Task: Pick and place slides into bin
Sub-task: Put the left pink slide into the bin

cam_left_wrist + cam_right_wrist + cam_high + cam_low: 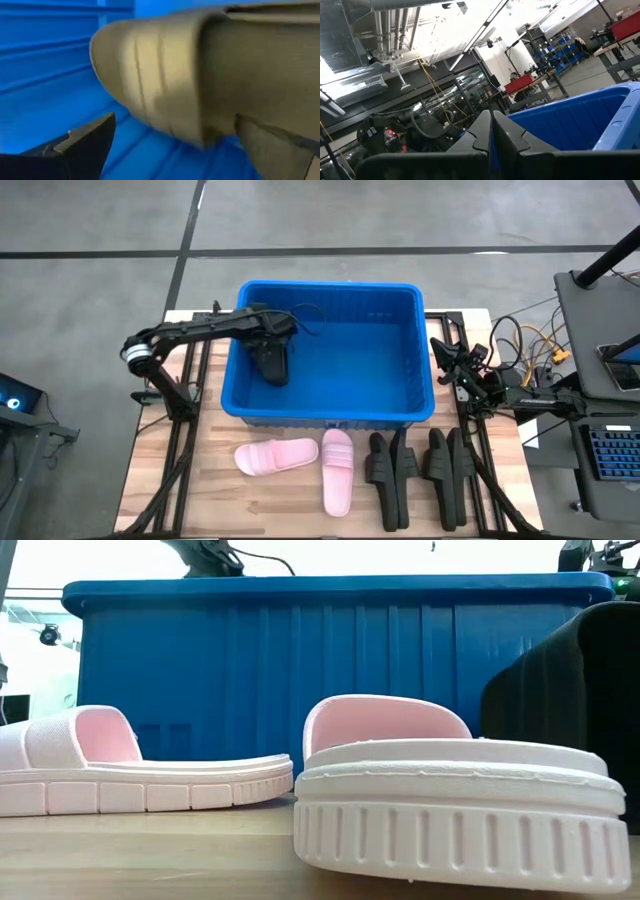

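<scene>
The blue bin (400,408) stands at the table's far middle. My left gripper (268,338) reaches over the bin's left wall and stands open inside it. A black slide (273,367) is just below the gripper, near the left wall. In the left wrist view the slide (170,85) fills the space just past my spread fingers (90,140) and is blurred. Two pink slides (275,457) (337,472) lie soles down and several black slides (390,470) stand on their sides on the near part of the table. My right gripper (490,131) is shut at the bin's right, pointing upward.
The pink slides (140,770) (450,790) lie close in front of the bin's near wall (330,660). Black frame rails run along both table sides (185,430). Cables and a laptop stand off the right edge (610,450).
</scene>
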Tool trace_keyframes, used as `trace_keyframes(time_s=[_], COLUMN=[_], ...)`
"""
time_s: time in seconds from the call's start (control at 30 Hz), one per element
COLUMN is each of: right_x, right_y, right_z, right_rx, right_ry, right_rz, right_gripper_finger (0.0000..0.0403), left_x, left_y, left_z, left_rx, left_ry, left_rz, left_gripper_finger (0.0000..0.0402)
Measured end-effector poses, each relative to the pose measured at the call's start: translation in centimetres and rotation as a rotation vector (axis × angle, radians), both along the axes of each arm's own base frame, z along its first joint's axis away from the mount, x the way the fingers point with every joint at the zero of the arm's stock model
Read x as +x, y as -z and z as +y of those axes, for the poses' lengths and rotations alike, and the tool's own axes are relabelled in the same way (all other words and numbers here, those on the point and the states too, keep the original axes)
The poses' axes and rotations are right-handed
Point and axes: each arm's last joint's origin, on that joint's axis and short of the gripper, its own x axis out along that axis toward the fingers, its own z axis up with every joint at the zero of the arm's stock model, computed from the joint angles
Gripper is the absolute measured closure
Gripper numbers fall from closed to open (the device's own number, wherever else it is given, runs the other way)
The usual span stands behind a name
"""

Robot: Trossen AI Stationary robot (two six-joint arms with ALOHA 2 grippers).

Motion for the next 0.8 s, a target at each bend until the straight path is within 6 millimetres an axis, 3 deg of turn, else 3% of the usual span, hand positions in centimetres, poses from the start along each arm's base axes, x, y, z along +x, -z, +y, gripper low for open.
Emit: trace_keyframes(time_s=[0.17, 0.33, 0.53, 0.67, 0.8], right_x=[0.0, 0.0, 0.0, 0.0, 0.0], right_y=[0.0, 0.0, 0.0, 0.0, 0.0], right_z=[0.0, 0.0, 0.0, 0.0, 0.0], right_rx=[0.000, 0.000, 0.000, 0.000, 0.011], right_ry=[0.000, 0.000, 0.000, 0.000, -0.006], right_rz=[0.001, 0.002, 0.002, 0.003, -0.005], right_gripper_finger=[0.0394, 0.0394, 0.0394, 0.0394, 0.0394], left_x=[-0.7, -0.8, -1.2, -1.4, -0.4], left_y=[-2.9, -7.7, -13.9, -16.0, -17.6], left_z=[-1.7, -4.0, -6.3, -7.9, -11.2], left_rx=[-0.119, -0.294, -0.568, -0.834, -1.106], left_ry=[0.032, -0.011, -0.288, -0.487, -0.509], left_rz=[-0.097, -0.397, -0.801, -0.884, -0.923], left_gripper_finger=[0.0009, 0.0008, 0.0008, 0.0008, 0.0008])
